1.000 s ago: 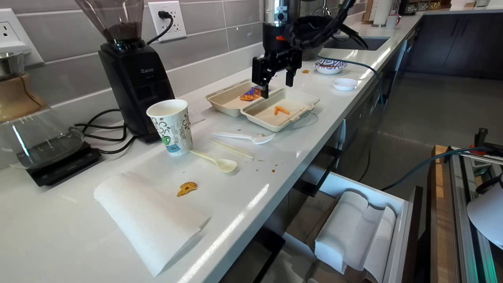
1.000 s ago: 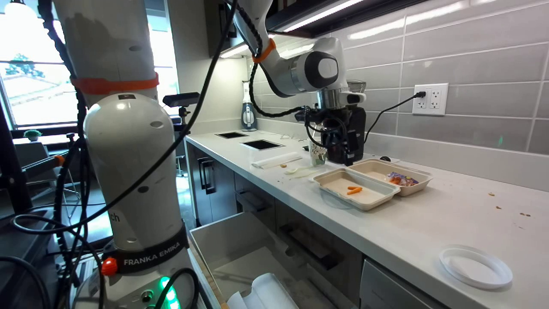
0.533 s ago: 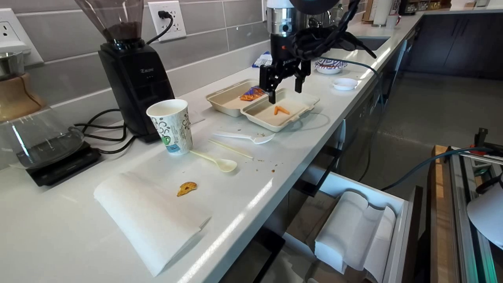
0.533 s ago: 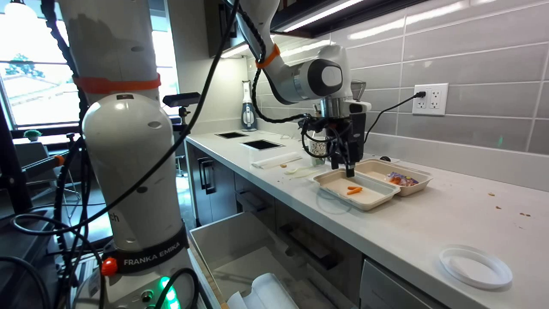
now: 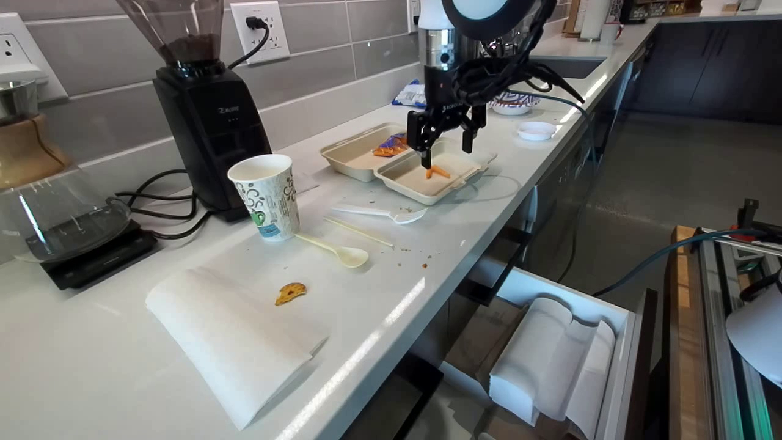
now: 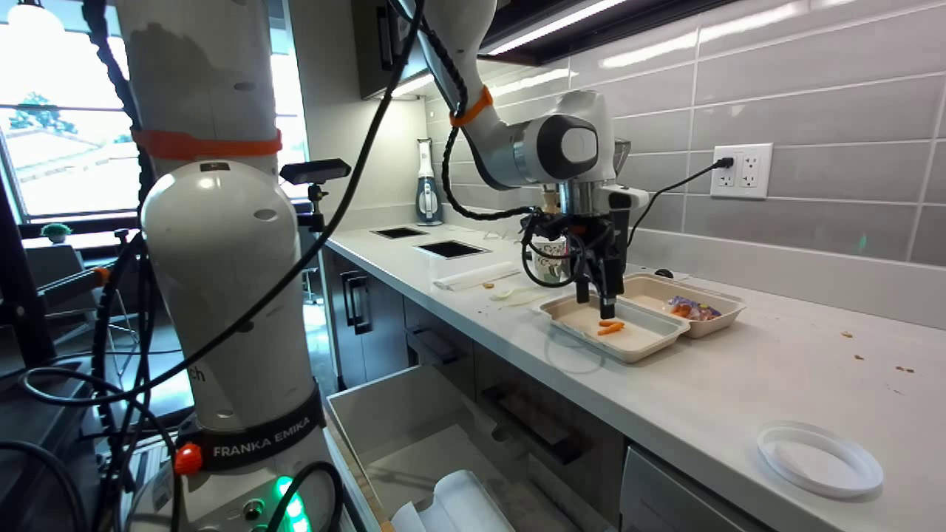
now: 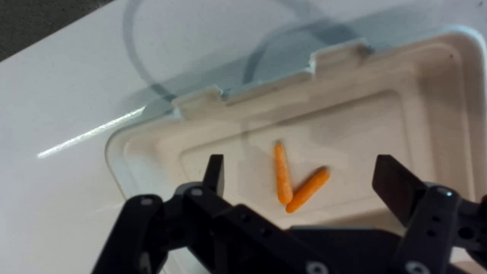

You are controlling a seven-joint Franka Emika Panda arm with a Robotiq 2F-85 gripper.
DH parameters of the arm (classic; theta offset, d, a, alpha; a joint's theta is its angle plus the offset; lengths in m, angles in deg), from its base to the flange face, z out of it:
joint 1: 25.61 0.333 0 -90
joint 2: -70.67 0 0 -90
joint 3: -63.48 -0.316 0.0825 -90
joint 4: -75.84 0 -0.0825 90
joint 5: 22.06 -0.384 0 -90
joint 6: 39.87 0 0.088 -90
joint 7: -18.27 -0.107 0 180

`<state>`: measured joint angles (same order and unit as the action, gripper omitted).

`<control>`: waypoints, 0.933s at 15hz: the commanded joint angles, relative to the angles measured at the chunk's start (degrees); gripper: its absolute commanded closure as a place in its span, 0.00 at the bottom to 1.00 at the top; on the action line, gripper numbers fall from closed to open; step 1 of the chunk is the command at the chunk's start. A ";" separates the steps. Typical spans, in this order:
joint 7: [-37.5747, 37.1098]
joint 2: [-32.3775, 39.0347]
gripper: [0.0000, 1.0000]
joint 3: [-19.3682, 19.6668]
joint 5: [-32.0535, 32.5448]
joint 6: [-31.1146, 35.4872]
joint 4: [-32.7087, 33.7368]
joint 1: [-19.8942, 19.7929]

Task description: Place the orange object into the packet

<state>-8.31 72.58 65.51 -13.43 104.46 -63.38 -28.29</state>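
Note:
Two small orange carrots point(image 5: 437, 172) lie in a V, their ends touching, in the near half point(image 6: 643, 340) of an open tan clamshell tray. They also show in both other views point(image 6: 610, 326) point(image 7: 282, 173). A small plastic packet point(image 5: 391, 146) with blue-purple print and orange pieces lies in the tray half nearer the wall point(image 6: 732, 303). It also shows in an exterior view point(image 6: 692, 309); the wrist view does not show it. My gripper point(image 5: 446, 155) is open and empty above the near half, pointing down. In the wrist view both carrots lie between the spread fingers point(image 7: 302, 175), below them.
A paper cup point(image 5: 266, 201), black coffee grinder point(image 5: 211, 122), white fork point(image 5: 379, 212) and pale spoon point(image 5: 348, 255) are on the counter. An orange-brown scrap point(image 5: 290, 293) lies farther off. A white lid point(image 6: 819, 459) sits near the counter edge. A drawer point(image 5: 550, 360) stands open.
My gripper has come down and across, from above the tray's far edge to low over the near half with the carrots. It stays open. The carrots and packet have not moved.

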 commanded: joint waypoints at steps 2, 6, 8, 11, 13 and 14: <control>-2.37 3.33 0.00 0.76 -0.29 1.74 2.04 0.37; -3.69 5.04 0.00 1.24 -0.12 1.51 3.60 0.75; -4.03 5.68 0.00 1.52 -0.77 1.53 4.24 0.80; -4.44 6.16 0.00 1.90 -1.19 1.37 5.02 0.85; -3.79 6.48 0.00 1.90 -2.58 0.69 5.47 0.79; -3.67 6.61 0.01 1.93 -3.20 0.89 5.51 0.78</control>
<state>-11.98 77.76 66.82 -14.42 104.84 -58.87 -28.15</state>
